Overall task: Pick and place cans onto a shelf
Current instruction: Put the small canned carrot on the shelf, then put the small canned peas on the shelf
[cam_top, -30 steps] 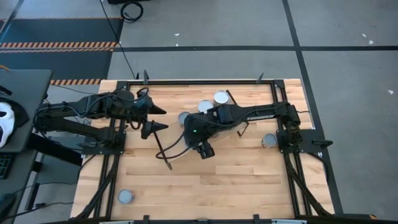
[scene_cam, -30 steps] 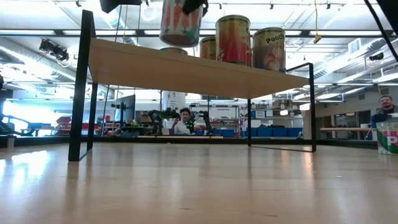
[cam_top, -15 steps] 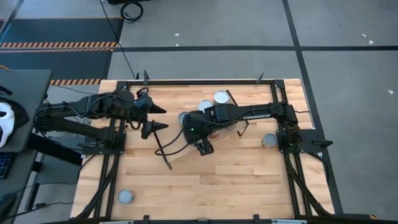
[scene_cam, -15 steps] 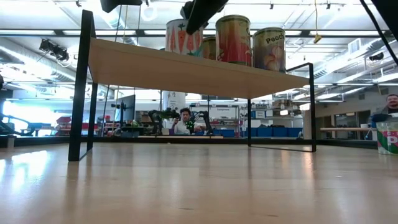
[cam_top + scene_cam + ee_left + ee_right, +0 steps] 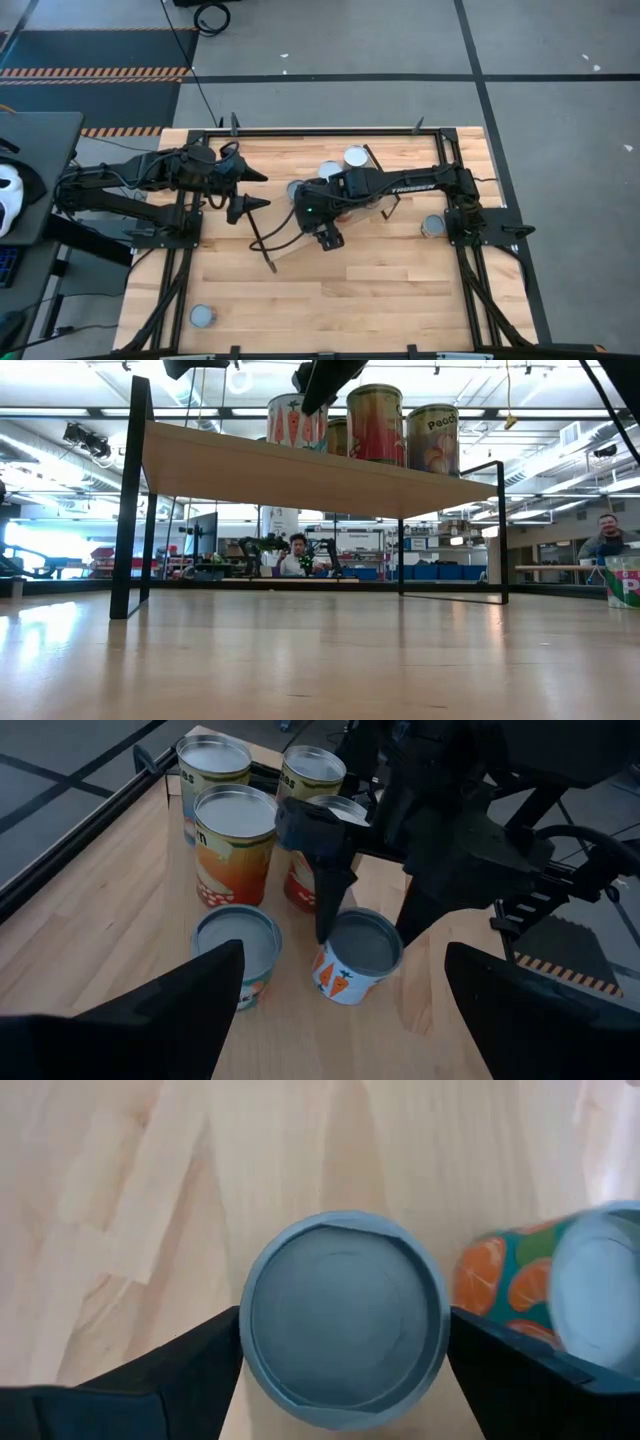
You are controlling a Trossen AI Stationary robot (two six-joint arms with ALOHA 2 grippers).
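The carrot-print can (image 5: 358,955) with a grey-blue top (image 5: 343,1323) stands upright on the light-wood shelf (image 5: 300,475), at its left part, in the low view (image 5: 296,420). My right gripper (image 5: 343,1380) reaches down over it and is shut on it. Several taller cans (image 5: 235,840) and a short orange-print can (image 5: 235,948) stand on the plank beside it. My left gripper (image 5: 256,191) is open and empty, hovering left of the shelf and pointing at it. My right gripper pinches the carrot can's side wall just under its top rim (image 5: 250,1330) between its two fingers, one on each side. The fingers (image 5: 325,905) come from above, pointing down. The can stands upright with its base on the shelf plank.
One can (image 5: 433,226) stands on the table at the right, also in the low view (image 5: 625,580). Another can (image 5: 202,316) stands near the table's front left corner. Black frame rails (image 5: 320,130) run round the table. People show in the room behind (image 5: 605,538).
My right gripper has come down and a little toward the table's far edge with the carrot can. The can hung above the plank a second ago and now stands on the shelf, upright. My left arm has kept still.
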